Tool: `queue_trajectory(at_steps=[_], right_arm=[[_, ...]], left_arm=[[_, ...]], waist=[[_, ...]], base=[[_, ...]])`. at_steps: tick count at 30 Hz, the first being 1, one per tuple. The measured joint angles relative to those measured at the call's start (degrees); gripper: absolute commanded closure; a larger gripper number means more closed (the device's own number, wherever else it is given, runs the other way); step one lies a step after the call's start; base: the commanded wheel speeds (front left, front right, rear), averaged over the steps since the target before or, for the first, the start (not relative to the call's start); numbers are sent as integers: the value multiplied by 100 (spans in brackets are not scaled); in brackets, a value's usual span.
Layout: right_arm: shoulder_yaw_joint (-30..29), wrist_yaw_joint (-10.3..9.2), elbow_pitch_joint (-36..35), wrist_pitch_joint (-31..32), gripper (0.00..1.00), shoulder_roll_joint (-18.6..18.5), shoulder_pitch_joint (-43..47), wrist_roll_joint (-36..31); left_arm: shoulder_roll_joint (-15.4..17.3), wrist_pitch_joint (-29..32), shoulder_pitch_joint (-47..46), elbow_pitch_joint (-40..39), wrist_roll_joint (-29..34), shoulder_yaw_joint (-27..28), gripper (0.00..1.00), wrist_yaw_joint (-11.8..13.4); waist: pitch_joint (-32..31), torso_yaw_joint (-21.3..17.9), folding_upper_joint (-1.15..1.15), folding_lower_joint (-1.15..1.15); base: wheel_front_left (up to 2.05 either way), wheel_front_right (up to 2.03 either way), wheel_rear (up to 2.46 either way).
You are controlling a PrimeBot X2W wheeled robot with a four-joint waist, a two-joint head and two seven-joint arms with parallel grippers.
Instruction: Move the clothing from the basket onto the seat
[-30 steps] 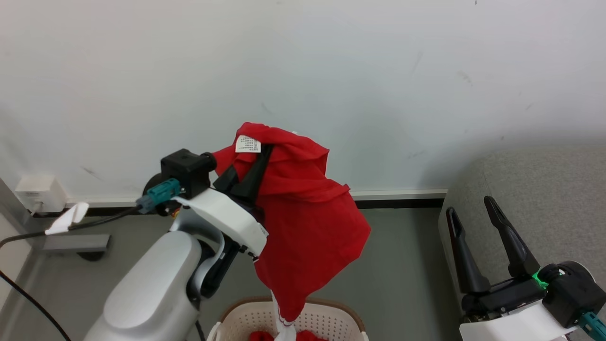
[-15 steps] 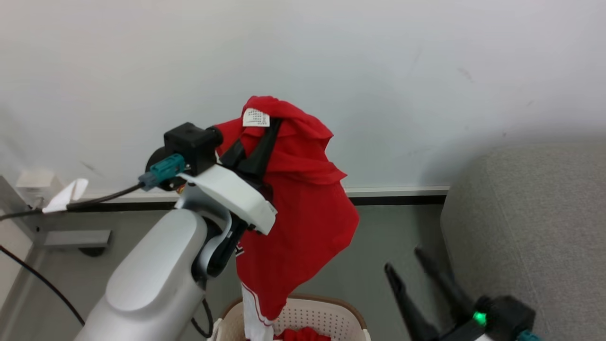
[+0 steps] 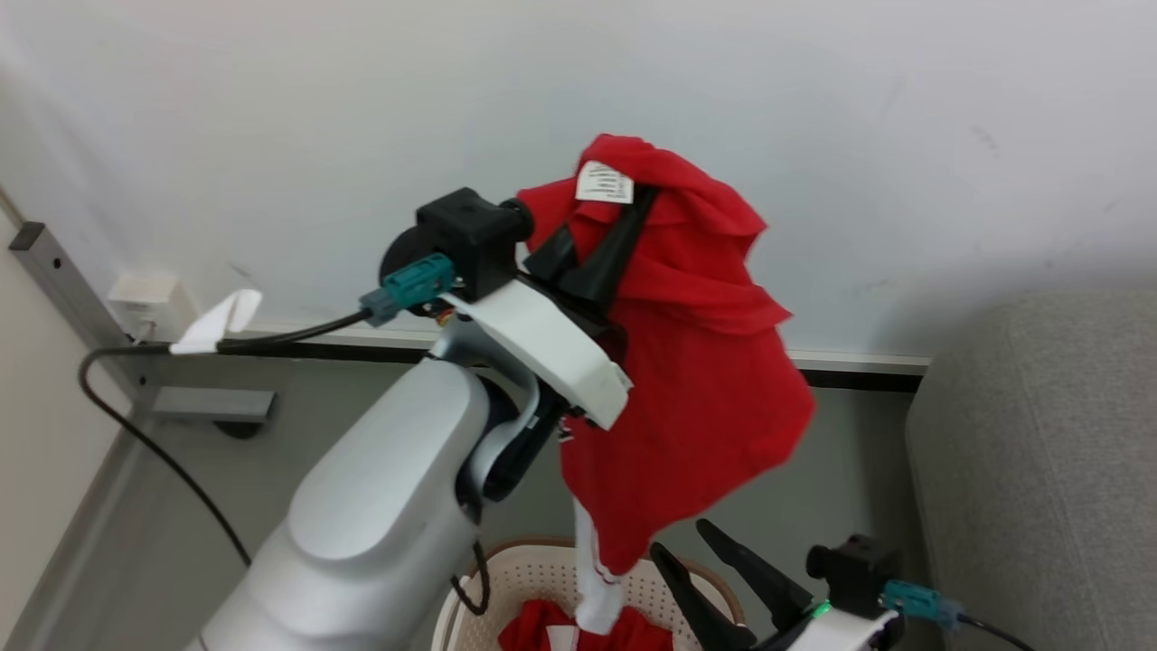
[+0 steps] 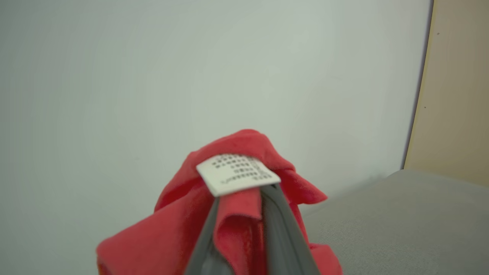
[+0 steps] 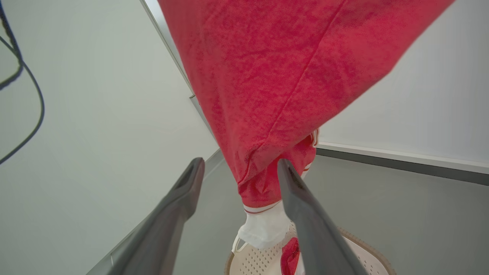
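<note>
My left gripper (image 3: 635,197) is raised high in front of the wall, shut on a red garment of the clothing (image 3: 714,371) just under its white tag (image 3: 605,181). In the left wrist view the left gripper (image 4: 244,195) pinches a red fold of that clothing (image 4: 244,143). The fabric hangs down, and its white-trimmed end reaches the basket (image 3: 535,579), where more red clothing (image 3: 535,628) lies. My right gripper (image 3: 680,540) stands open low beside the hanging cloth. In the right wrist view the right gripper (image 5: 240,163) has the clothing (image 5: 275,76) hanging beyond its spread fingers, above the basket (image 5: 254,261). The grey seat (image 3: 1039,452) is at the right.
A white wall stands close behind, with a dark baseboard (image 3: 859,375). A black cable (image 3: 154,452) hangs from the teal plug on my left gripper at the left, beside a grey metal bar (image 3: 212,405). Bare floor (image 3: 859,470) lies between basket and seat.
The head camera has shifted. My left arm has lifted the red garment higher. My right gripper, still open, has moved from beside the seat to the basket's edge, under the hanging cloth.
</note>
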Motion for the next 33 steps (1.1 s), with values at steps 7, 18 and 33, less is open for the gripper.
queue_trajectory(at_steps=[7, 18, 33], right_arm=[[296, 0, 687, -7, 0, 319, -500, 494], [-57, 0, 1791, -8, 0, 537, -792, 578], [631, 0, 2550, -18, 0, 761, -1613, 1417]], left_arm=[[-254, 14, -36, 52, -57, -231, 100, -159], [-393, 126, 13, -160, -209, -478, 100, -229], [-500, 253, 37, -450, -372, -760, 100, -252]], waist=[[-6, 260, 0, 0], [-79, 650, 0, 0], [-43, 960, 0, 0]], base=[[0, 0, 0], [0, 0, 0], [0, 0, 0]])
